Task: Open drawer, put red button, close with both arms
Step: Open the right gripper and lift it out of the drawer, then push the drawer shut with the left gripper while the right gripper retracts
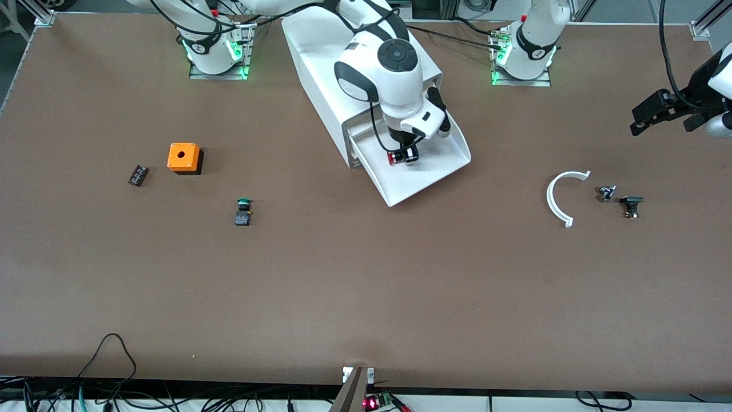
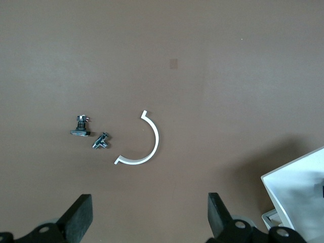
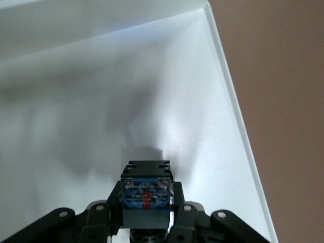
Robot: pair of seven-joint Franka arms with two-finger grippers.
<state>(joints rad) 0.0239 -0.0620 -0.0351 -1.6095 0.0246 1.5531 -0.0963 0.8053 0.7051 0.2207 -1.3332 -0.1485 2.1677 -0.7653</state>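
Note:
The white cabinet (image 1: 320,74) stands between the arms' bases with its top drawer (image 1: 426,177) pulled out toward the front camera. My right gripper (image 1: 403,155) hangs over the open drawer, shut on the red button (image 1: 392,158). In the right wrist view the button's dark blue block (image 3: 147,195) sits between the fingers, just above the drawer's white floor (image 3: 101,101), with its shadow below. My left gripper (image 1: 643,117) is open and empty, up over the table at the left arm's end. It also shows in the left wrist view (image 2: 150,215).
A white curved strip (image 1: 559,197) and two small metal parts (image 1: 606,193) (image 1: 631,206) lie toward the left arm's end. A green-capped button (image 1: 243,210), an orange box with a hole (image 1: 184,157) and a small dark block (image 1: 138,175) lie toward the right arm's end.

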